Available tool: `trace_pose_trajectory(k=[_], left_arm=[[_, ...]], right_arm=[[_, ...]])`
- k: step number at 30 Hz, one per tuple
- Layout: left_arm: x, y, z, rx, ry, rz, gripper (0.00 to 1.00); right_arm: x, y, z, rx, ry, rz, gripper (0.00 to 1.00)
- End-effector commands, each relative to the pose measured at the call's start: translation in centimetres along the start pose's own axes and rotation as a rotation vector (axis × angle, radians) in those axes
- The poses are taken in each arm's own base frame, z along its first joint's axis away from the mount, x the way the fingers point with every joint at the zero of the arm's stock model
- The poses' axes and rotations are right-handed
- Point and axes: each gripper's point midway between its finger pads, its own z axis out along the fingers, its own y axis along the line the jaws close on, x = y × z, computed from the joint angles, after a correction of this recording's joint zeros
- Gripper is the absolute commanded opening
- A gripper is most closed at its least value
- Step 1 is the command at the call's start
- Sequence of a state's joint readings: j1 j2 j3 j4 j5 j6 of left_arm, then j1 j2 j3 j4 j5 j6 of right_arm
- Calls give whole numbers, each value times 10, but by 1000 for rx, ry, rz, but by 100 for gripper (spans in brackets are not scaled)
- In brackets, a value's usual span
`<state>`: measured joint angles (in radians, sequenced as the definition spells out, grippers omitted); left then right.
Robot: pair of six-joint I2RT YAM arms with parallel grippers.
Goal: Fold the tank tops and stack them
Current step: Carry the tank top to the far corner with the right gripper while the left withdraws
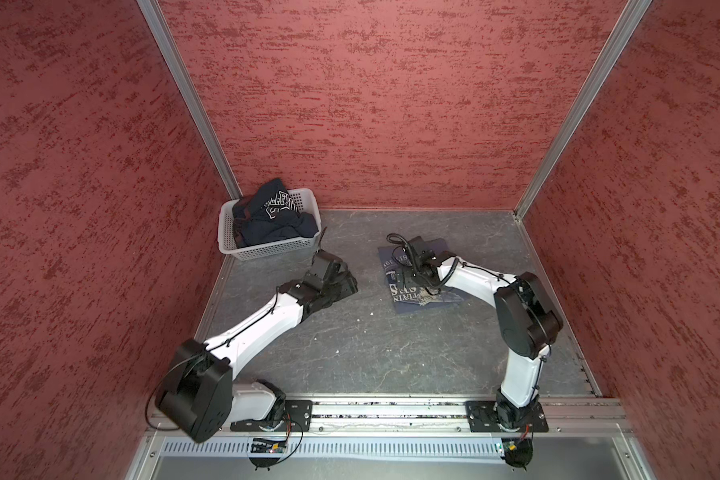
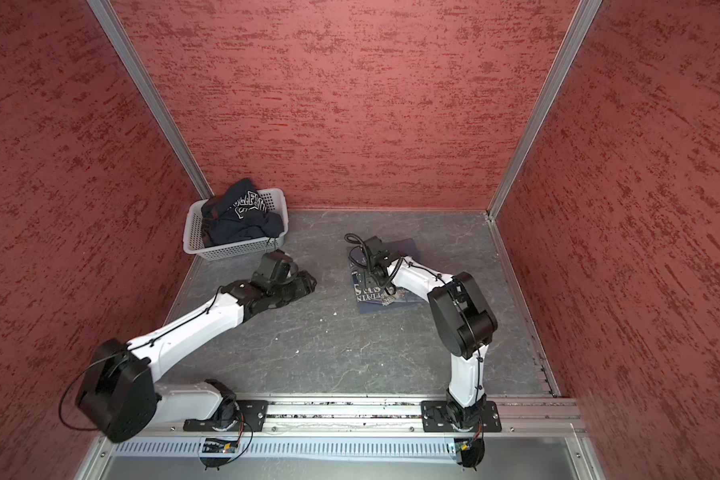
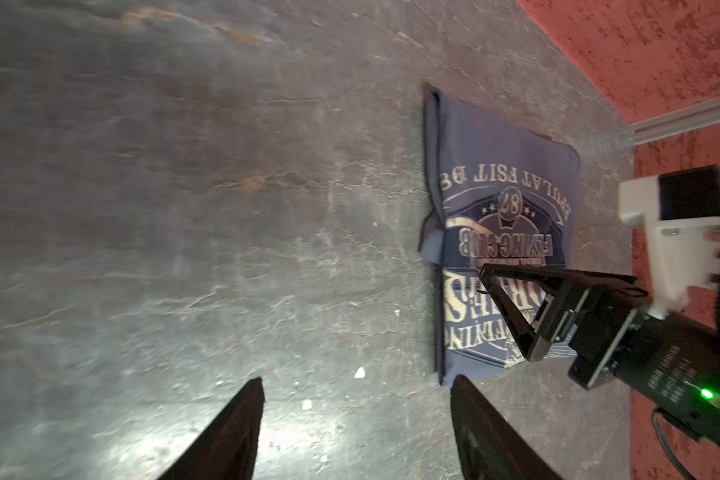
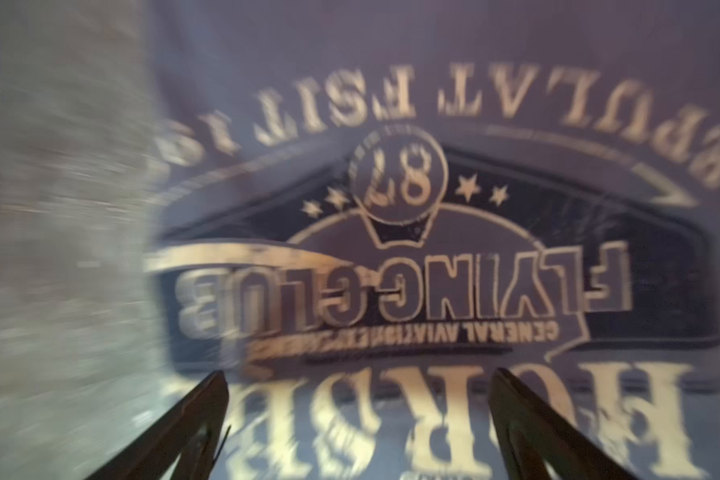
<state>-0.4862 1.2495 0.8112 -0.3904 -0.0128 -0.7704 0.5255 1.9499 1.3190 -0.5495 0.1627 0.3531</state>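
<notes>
Grey-blue tank top [image 4: 433,249]: "FLYING CLUB" w/ "87".

Basket [image 1: 267,249] (one tank top [image 1: 275,224] inside) lies left of folded top [image 1: 408,305].

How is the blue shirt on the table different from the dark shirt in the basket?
The grey-blue tank top lies folded flat on the table; the dark navy tank top is bunched up in the white basket. The grey-blue tank top is lighter, with cream print; the dark navy tank top has white-outlined letters. Both are cloth tops with lettering.
</notes>
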Motion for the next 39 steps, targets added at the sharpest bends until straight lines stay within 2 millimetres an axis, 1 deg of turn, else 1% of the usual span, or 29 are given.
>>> trace_pose_trajectory(k=[1, 4, 7, 9, 12, 17, 21, 24, 27, 29, 31, 33, 35, 36, 39], left_arm=[[-12, 20, -14, -8, -85, -39, 73], [-14, 36, -22, -13, -102, -68, 74], [-15, 50, -27, -25, -110, -92, 74], [-17, 57, -29, -30, -116, -106, 74], [-17, 62, -30, -30, -116, -117, 74], [-16, 68, -32, -35, -108, -119, 74], [-16, 75, -36, -50, -114, -122, 75], [-18, 81, -38, -52, -122, -136, 75], [-22, 81, -39, -48, -124, -145, 75], [-27, 78, -40, -44, -121, -139, 75], [-35, 70, -43, -43, -121, -118, 75], [-47, 61, -47, -47, -127, -90, 76], [-64, 54, -51, -71, -137, -61, 77], [-75, 51, -54, -86, -147, -54, 77], [-113, 43, -56, -119, -182, -54, 80]], right_arm=[[-4, -29, 16, 99, 45, 1, 98], [-1, -54, 31, 137, 81, 17, 98], [-8, -89, 38, 175, 86, 52, 98], [-17, -117, 42, 218, 76, 64, 98], [-36, -154, 46, 265, 50, 53, 98], [-66, -214, 54, 332, 24, 68, 98], [-84, -252, 54, 387, 20, 67, 99], [-85, -269, 49, 412, 34, 90, 98], [-84, -271, 41, 421, 33, 112, 98], [-84, -271, 29, 429, 31, 136, 98], [-84, -271, 9, 439, 14, 166, 98], [-85, -265, -17, 426, -6, 218, 98], [-85, -249, -51, 379, -52, 283, 98], [-87, -238, -68, 339, -91, 308, 98], [-90, -185, -113, 106, -232, 354, 98]])
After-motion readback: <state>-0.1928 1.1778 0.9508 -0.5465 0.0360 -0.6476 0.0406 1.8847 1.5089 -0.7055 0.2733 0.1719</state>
